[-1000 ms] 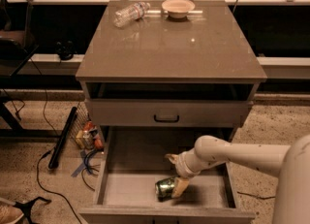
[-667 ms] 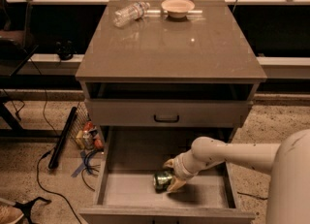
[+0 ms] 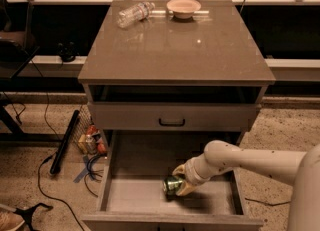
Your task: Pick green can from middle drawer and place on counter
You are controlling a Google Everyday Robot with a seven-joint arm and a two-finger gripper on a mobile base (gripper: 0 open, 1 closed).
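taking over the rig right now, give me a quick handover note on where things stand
Gripper: down inside the middle drawer, right at the green can; a firm grasp cannot be confirmed from this view.
Green can: in the drawer, near its front, about midway across.
Counter: has a water bottle and a bowl at its far edge.
Done: drawer is open, arm has reached the can.
Left: confirm the grip, lift the can out, set it on the counter.
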